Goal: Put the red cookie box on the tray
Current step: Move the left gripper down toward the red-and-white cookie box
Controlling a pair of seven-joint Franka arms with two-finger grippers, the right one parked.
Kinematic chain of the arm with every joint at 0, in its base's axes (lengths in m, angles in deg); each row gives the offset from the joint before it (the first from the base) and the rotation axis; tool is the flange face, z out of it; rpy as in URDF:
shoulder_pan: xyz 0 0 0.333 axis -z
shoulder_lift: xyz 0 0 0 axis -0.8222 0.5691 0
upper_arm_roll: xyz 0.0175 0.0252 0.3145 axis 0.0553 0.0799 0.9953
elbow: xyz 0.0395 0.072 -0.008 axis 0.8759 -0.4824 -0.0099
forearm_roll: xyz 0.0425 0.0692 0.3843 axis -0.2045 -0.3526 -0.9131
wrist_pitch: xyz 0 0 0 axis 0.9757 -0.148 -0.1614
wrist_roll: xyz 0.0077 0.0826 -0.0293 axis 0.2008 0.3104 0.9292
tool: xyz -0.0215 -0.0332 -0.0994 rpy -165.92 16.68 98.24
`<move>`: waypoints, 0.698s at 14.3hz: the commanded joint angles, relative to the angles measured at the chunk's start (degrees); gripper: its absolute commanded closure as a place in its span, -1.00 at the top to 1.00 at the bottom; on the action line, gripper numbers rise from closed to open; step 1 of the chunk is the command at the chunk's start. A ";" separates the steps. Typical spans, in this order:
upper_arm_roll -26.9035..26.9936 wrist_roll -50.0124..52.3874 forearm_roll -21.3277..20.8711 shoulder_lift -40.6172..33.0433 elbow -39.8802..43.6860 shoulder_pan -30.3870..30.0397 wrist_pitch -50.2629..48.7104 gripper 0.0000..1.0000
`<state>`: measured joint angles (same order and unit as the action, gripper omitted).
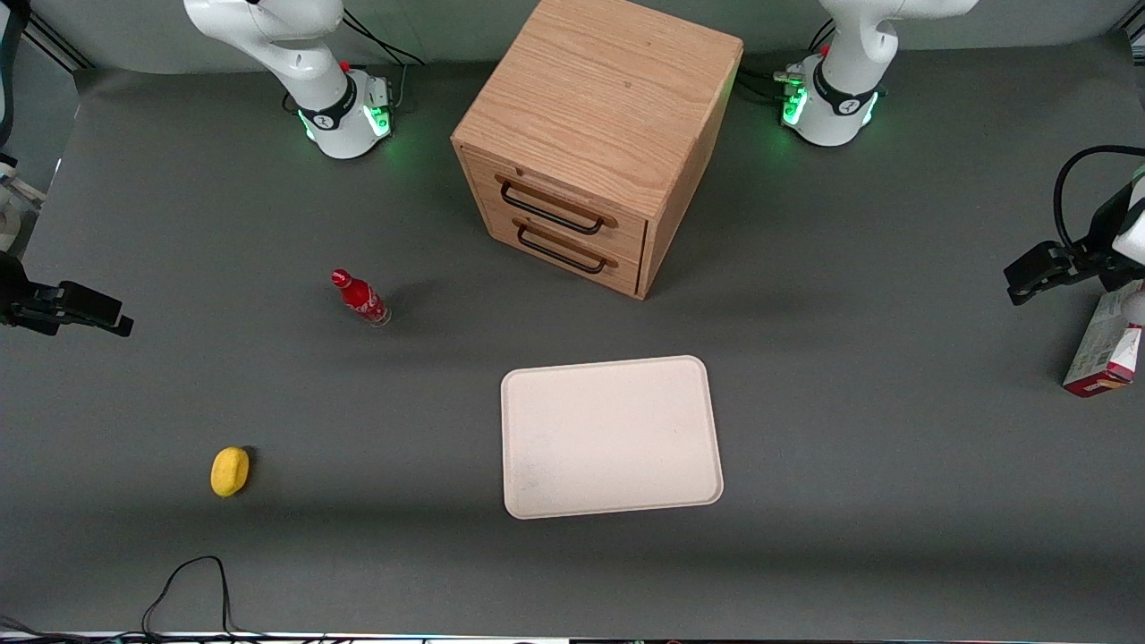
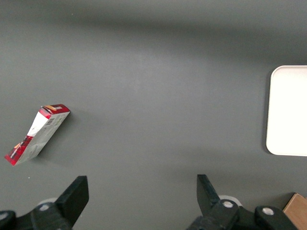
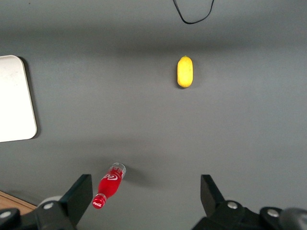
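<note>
Hovering open gripper [image 2: 139, 201] above table [image 2: 153, 72]

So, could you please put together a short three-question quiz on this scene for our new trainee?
1. True or false: the red cookie box already lies on the tray.
2. The gripper hangs above bare table with its fingers: A) open, B) shut on the box, C) shut on the bottle.
3. Which is nearer the front camera, the yellow object or the red bottle?

Key: 1. False; it stands on the table toward the working arm's end. 2. A. 3. The yellow object.
</note>
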<state>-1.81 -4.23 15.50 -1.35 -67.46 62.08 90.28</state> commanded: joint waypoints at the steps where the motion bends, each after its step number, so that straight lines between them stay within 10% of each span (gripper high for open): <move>1: -0.11 1.07 -0.43 0.34 1.41 0.17 -3.30 1.00; 10: -0.28 1.24 3.07 0.34 1.32 -0.44 -5.94 1.00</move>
<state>-1.84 -3.83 16.40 -1.11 -67.28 61.97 86.92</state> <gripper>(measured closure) 0.000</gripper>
